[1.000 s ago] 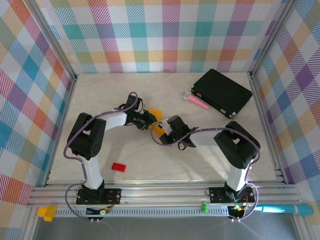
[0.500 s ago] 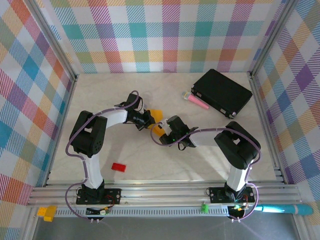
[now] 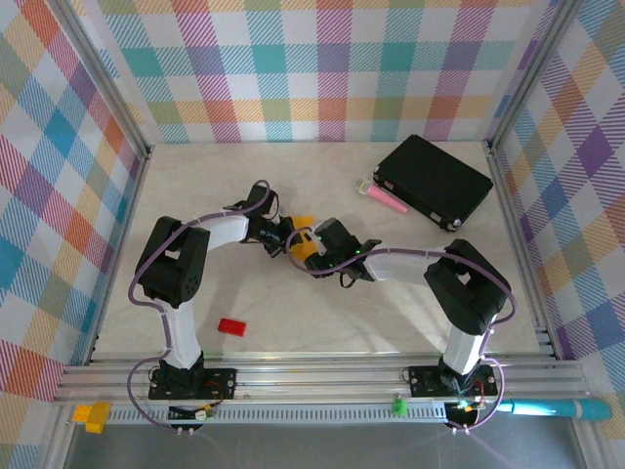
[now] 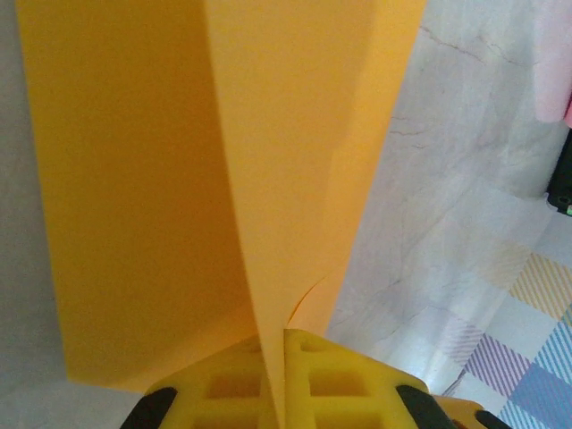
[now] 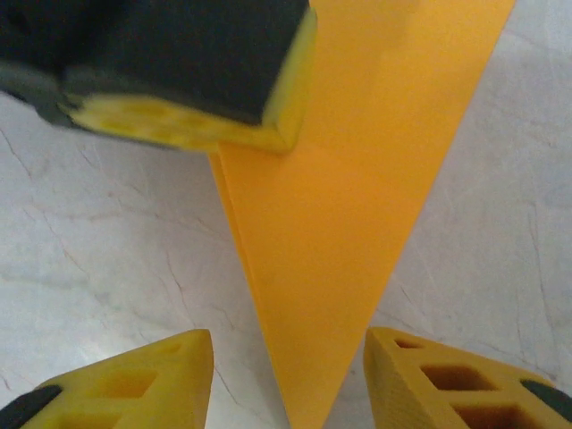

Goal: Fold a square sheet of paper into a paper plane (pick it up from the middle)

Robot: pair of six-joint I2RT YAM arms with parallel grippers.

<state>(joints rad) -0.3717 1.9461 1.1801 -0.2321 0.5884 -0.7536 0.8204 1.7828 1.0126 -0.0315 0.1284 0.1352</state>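
Note:
The square sheet of paper (image 3: 305, 224) is orange-yellow and folded into a pointed wedge with a centre crease, like a rough paper plane. It sits mid-table between both grippers. My left gripper (image 3: 290, 237) is shut on it; in the left wrist view the yellow fingers (image 4: 340, 380) pinch the upright crease of the paper (image 4: 223, 134). My right gripper (image 5: 290, 384) is open, one finger on each side of the tip of the paper (image 5: 357, 179), not touching it. One of the left gripper's fingers (image 5: 188, 71) shows at the upper left of the right wrist view.
A black box (image 3: 433, 181) lies at the back right with a pink stick (image 3: 388, 200) beside it. A small red block (image 3: 231, 326) lies near the front left. Checked walls enclose the table on three sides.
My left gripper has closed on the paper's crease. The right gripper has risen a little and opened wider.

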